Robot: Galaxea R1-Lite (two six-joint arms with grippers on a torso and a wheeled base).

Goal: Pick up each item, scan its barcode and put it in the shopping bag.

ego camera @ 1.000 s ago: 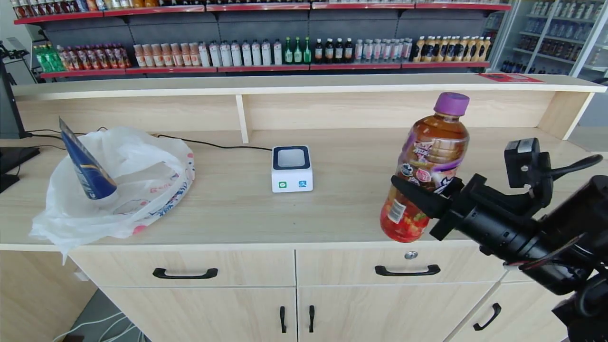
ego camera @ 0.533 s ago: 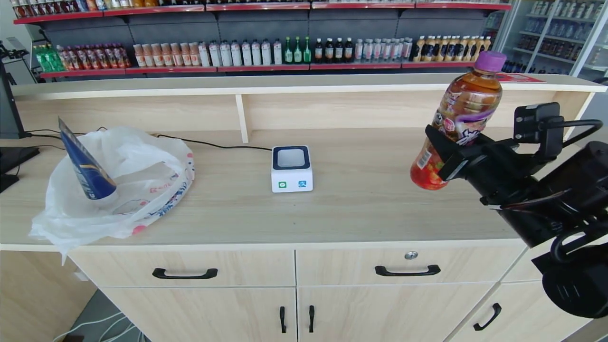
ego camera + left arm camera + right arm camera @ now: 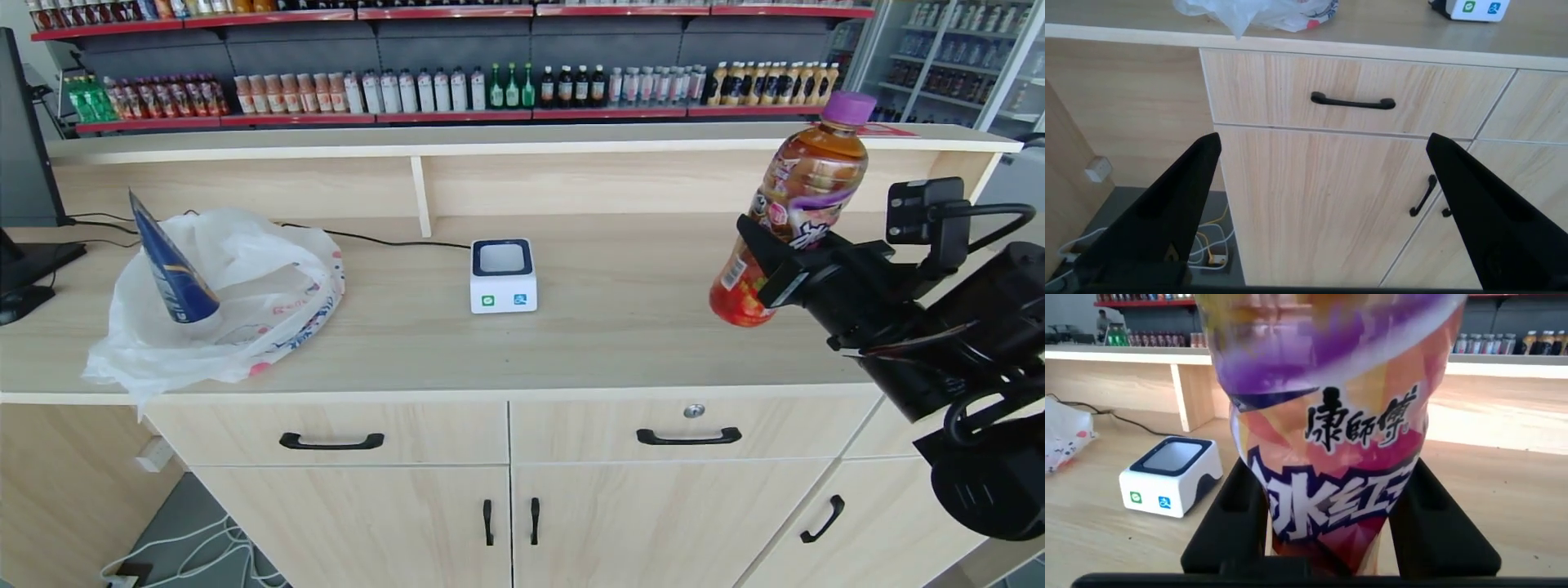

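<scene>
A pale wooden counter [image 3: 620,343] with a raised ledge [image 3: 522,140] along its back edge carries everything. A small white scanner [image 3: 503,276] sits near the middle, window up. At its nine o'clock, well apart, a white plastic shopping bag [image 3: 269,302] lies crumpled open. A black cable [image 3: 384,241] runs from the scanner toward ten o'clock, behind the bag. A dark monitor stand [image 3: 33,261] rests at the far nine o'clock end.

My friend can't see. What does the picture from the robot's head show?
The right gripper holds a purple-capped plastic bottle of amber tea over the right end of a pale wooden counter. A small white box scanner sits mid-counter, and at the left a white plastic shopping bag holds a tilted blue tube.
</scene>
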